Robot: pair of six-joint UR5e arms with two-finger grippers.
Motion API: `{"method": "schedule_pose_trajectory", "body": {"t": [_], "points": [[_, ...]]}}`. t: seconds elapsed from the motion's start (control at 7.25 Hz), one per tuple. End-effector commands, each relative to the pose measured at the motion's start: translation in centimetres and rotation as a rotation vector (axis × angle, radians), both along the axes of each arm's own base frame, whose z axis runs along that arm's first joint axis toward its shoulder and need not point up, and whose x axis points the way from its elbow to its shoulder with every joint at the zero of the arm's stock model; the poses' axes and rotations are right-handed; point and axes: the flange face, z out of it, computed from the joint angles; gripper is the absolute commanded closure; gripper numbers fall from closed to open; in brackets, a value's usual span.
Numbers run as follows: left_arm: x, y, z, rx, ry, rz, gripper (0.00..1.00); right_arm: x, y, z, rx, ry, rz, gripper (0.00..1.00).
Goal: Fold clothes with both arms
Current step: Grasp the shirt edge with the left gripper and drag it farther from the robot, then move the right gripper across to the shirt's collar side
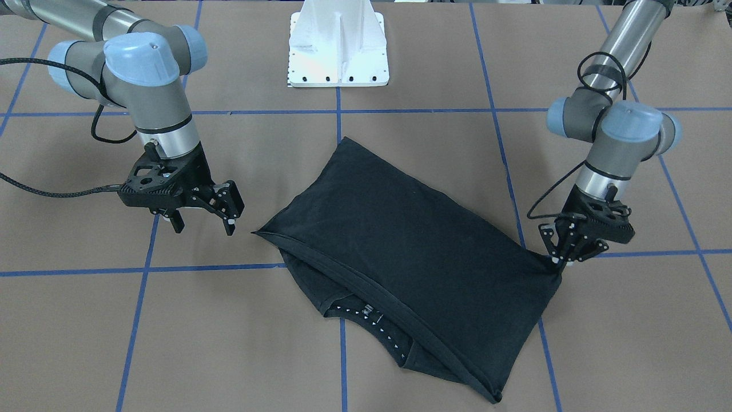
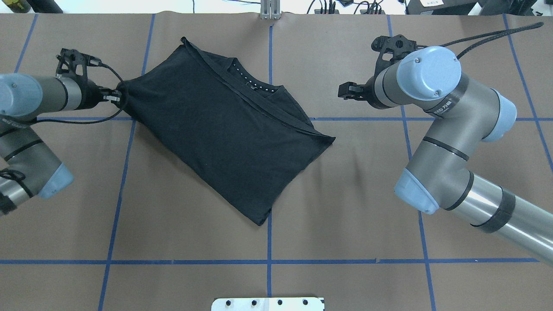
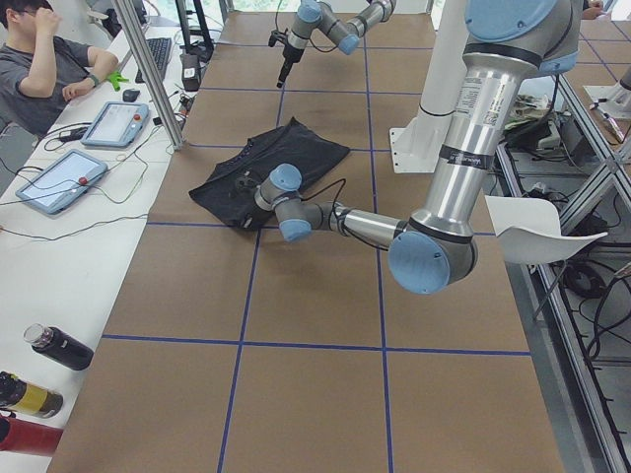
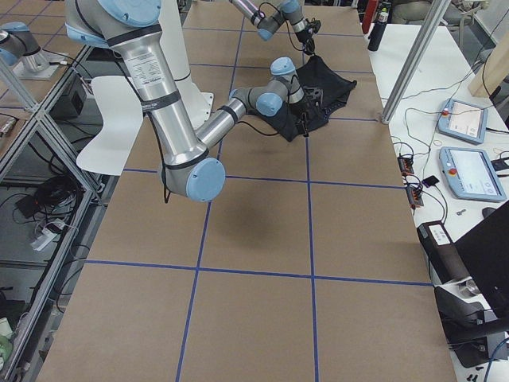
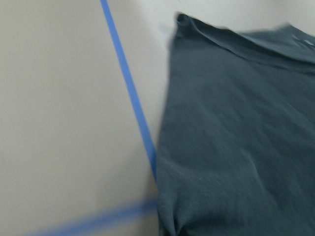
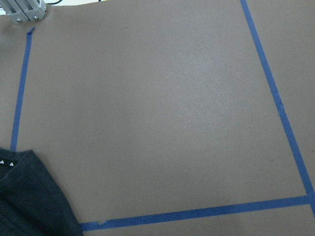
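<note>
Left pincer point(image 1: 556, 258) pinches a shirt point(image 1: 412, 240) corner; right pincer point(image 1: 204, 229), spread beside the shirt, should seize its nearest corner.

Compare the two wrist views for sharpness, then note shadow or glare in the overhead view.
Left wrist view: smeared by blur, the blue tape line and T-shirt soft-edged and washed out. Right wrist view: crisp and evenly lit. Overhead view: a faint shadow on the table beside the right arm, and sheen on its silver tube.
</note>
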Motion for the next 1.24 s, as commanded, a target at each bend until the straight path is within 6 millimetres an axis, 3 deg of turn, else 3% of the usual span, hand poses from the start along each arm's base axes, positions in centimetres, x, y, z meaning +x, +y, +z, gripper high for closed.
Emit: {"method": "schedule_pose_trajectory", "body": {"t": [0.0, 0.14, 0.28, 0.41, 0.55, 0.69, 0.97, 1.1], "points": [[-0.9, -8.1, 0.3, 0.018, -0.103, -0.021, 1.0, -0.2, 0.2, -0.2, -0.002, -0.005, 0.002, 0.0], [-0.9, -10.7, 0.6, 0.014, -0.141, -0.019, 1.0, -0.4, 0.4, -0.3, -0.001, -0.008, -0.002, 0.0], [-2.1, -11.6, 0.7, 0.036, -0.169, -0.011, 1.0, -1.2, 0.7, -0.4, -0.003, -0.008, -0.011, 0.0], [-2.3, -11.4, 0.7, 0.047, -0.165, -0.01, 0.01, -2.1, 1.1, -0.8, 0.001, -0.013, -0.022, 0.0], [-2.7, -11.3, -0.8, 0.081, -0.15, -0.009, 0.0, -2.9, 0.9, -1.8, 0.001, -0.025, -0.021, 0.0], [-3.9, -10.5, -1.6, 0.092, -0.112, 0.025, 0.0, -4.9, -0.6, -3.2, -0.031, -0.044, 0.011, 0.0], [-5.5, -7.0, -1.4, 0.097, -0.044, 0.096, 0.0, -11.5, -6.2, -7.5, -0.063, -0.088, 0.104, 0.0], [-5.8, -6.5, -2.2, 0.108, -0.031, 0.091, 0.0, -14.0, -7.8, -7.1, -0.056, -0.127, 0.139, 0.01]]}}
